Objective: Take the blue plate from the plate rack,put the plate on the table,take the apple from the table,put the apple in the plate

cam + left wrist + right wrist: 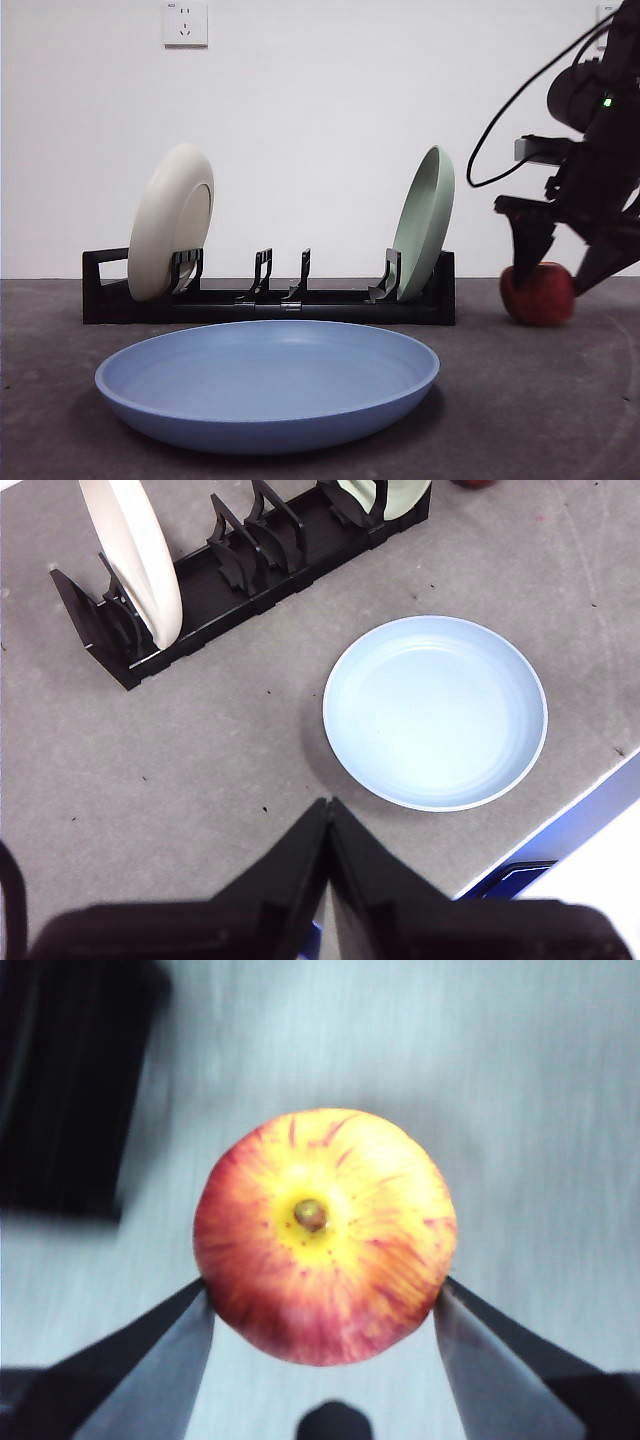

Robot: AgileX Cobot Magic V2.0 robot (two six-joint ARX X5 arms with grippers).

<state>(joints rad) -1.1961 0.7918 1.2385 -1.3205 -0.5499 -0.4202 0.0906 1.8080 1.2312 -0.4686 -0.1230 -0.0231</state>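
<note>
Spread jaws of the right gripper straddle the apple in the front view, one dark tip down on each side of the fruit, which is moving with the gripper at the right, just past the end of the plate rack. The tips hold the fruit between them. The blue plate lies flat on the table in front of the rack, near and large. In the rack a cream plate leans in the left-hand holders and a pale green plate stands on edge at the right-hand end; the middle holders hold nothing. A white wall socket shows high on the wall behind.

From the left wrist, the left gripper has its two jaws brought together to a point, holding nothing, high above the table. Below it the blue plate rests flat near the table's edge, apart from the plate rack, where the cream plate stands in one end and the pale green plate just shows at the other.

From the right wrist, the right gripper has its jaws apart with the apple between them, stem dimple facing the camera, red-streaked around a yellow centre. Each tip meets the fruit's outline at its side; the table is blurred but the apple is sharp, held in the moving gripper. Grey table lies behind, with a dark blurred block at one corner.
</note>
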